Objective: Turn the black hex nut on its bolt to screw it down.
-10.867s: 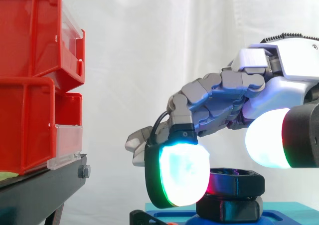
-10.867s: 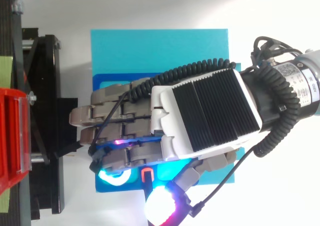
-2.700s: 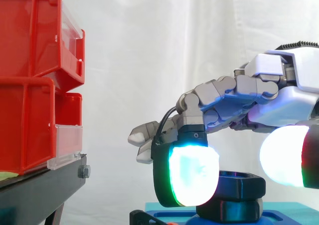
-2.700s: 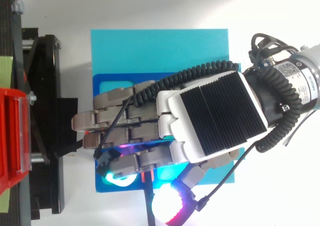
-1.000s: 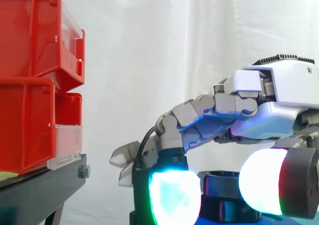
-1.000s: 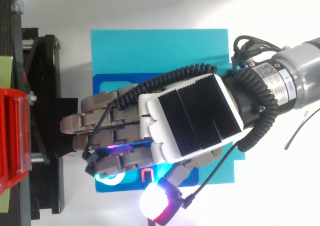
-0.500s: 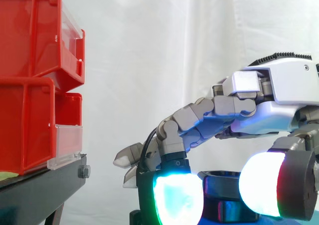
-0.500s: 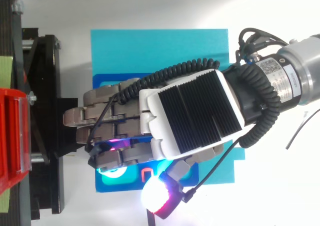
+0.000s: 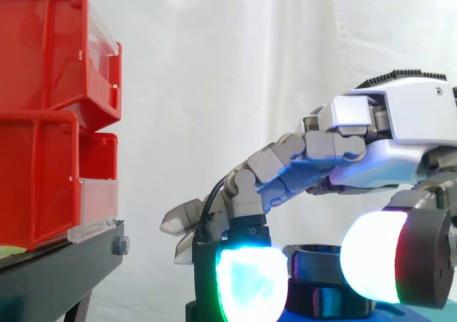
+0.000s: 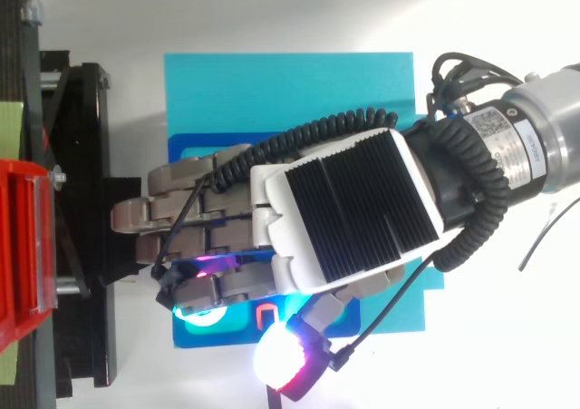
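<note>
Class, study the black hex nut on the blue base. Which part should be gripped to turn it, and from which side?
Grip two opposite outer flats of the black hex nut, coming down from above. It lies level with its ring opening upward and its flat sides upright, while the blue base blocks approach from below.

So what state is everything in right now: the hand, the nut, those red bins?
black hex nut: level, close to the glowing pads of the hand.
hand: fingers curled, not shut on the nut.
red bins: stacked on the black stand, untouched.
</note>
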Controlling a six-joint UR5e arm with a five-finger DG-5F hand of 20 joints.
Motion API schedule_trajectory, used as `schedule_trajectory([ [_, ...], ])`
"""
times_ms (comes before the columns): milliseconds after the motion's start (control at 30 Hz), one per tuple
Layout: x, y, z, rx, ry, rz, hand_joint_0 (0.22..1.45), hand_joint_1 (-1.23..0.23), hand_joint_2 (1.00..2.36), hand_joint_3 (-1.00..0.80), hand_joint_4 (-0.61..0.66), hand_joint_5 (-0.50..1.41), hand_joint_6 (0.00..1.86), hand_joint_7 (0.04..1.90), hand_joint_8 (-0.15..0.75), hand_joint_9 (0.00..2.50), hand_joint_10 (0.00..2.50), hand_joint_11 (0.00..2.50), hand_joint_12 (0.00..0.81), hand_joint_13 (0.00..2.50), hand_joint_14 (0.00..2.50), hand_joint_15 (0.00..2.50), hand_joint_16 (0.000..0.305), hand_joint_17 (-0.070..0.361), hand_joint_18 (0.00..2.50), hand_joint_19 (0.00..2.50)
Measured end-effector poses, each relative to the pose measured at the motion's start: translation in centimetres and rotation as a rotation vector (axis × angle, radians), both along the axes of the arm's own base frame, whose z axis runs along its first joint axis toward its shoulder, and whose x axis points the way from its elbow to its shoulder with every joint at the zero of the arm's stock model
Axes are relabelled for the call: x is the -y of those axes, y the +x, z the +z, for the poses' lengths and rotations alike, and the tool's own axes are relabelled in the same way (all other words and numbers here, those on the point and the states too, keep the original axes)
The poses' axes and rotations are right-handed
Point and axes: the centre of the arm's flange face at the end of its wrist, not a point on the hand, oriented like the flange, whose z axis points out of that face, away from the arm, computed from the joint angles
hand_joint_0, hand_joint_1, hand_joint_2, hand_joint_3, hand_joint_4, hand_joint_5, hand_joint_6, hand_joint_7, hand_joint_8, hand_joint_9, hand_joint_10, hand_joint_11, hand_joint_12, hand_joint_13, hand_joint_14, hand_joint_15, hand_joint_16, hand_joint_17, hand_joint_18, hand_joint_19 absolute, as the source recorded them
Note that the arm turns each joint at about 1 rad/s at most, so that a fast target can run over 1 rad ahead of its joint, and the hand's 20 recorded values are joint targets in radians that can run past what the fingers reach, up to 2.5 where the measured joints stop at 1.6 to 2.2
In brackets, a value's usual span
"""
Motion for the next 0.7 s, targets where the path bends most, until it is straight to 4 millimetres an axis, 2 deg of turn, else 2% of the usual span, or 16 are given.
schedule_trajectory([
  [367, 0.0, 0.2, 1.5, -0.021, -0.006, 0.001, 0.52, -0.45, 1.00, -0.50, 0.23, -0.16, 0.79, 0.78, 0.318, 0.46, 0.01, 0.19, 0.353, 0.26, 0.00, 0.00, 0.052, 0.118, 0.32, 0.20],
  [700, 0.2, 0.1, 1.5, -0.037, -0.012, -0.002, 0.52, -0.45, 1.00, -0.50, 0.24, -0.17, 0.83, 0.77, 0.323, 0.47, 0.01, 0.21, 0.351, 0.27, 0.00, 0.00, 0.052, 0.116, 0.31, 0.20],
])
